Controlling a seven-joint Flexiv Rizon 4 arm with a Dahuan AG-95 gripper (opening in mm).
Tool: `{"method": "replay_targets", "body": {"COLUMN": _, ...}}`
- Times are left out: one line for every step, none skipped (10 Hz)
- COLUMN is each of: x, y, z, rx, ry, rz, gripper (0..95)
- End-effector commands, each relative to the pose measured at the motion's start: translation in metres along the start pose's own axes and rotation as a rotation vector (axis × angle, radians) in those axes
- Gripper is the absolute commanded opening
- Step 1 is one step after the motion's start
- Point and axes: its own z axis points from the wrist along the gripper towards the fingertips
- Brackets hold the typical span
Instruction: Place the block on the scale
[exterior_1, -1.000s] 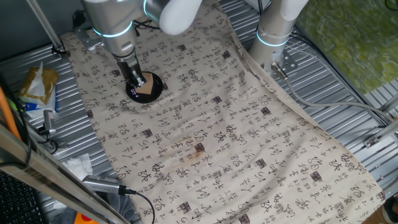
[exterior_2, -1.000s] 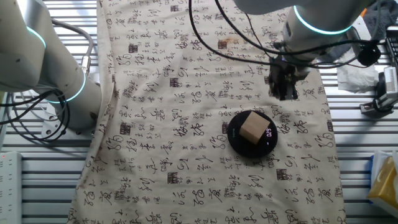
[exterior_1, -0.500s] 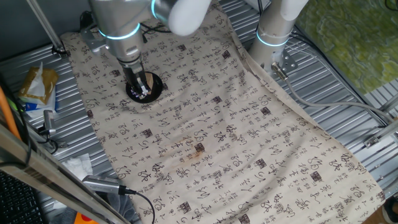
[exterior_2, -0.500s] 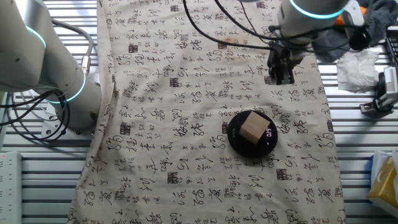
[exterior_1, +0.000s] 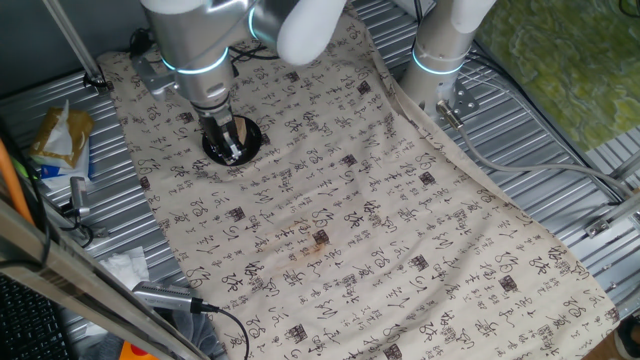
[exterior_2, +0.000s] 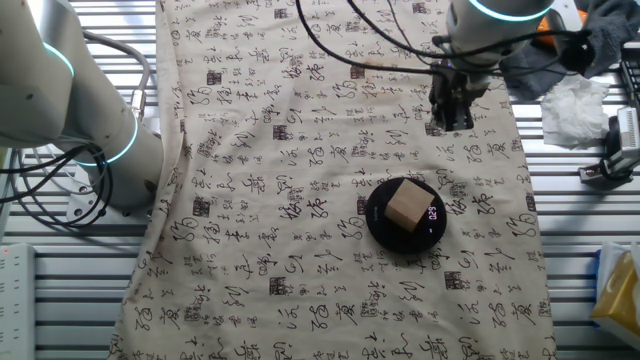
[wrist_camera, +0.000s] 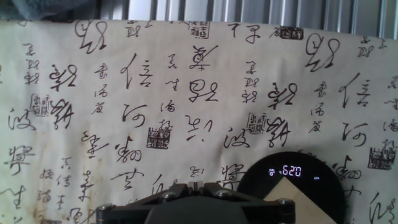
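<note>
The block (exterior_2: 405, 205), a pale tan wooden cube, sits on the scale (exterior_2: 376, 218), a round black disc on the patterned cloth. My gripper (exterior_2: 448, 124) is shut and empty. It hangs above the cloth, apart from the scale and beyond it towards the cloth's far edge. In one fixed view the gripper (exterior_1: 230, 150) stands in front of the scale (exterior_1: 251, 134) and hides most of the block. In the hand view the scale (wrist_camera: 311, 180) shows a lit display at the lower right, with a corner of the block (wrist_camera: 298, 202) on it.
A second arm's base (exterior_1: 440, 50) stands at the cloth's edge and also shows in the other fixed view (exterior_2: 95, 110). A brown stain (exterior_1: 318, 240) marks the cloth's middle. A packet of tissues, crumpled tissue (exterior_2: 575, 105) and cables lie on the ribbed metal table around the cloth.
My gripper has drawn back from the scale, away towards the cloth's far edge. The block stays on the scale.
</note>
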Motion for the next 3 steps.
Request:
{"method": "replay_targets", "body": {"x": 0.0007, "y": -0.0003, "z": 0.0003, "rx": 0.007, "ry": -0.002, "rz": 0.023, "gripper": 0.0}}
{"method": "replay_targets", "body": {"x": 0.0007, "y": -0.0004, "z": 0.0003, "rx": 0.007, "ry": -0.005, "rz": 0.026, "gripper": 0.0}}
{"method": "replay_targets", "body": {"x": 0.0007, "y": -0.0004, "z": 0.0003, "rx": 0.007, "ry": -0.005, "rz": 0.017, "gripper": 0.0}}
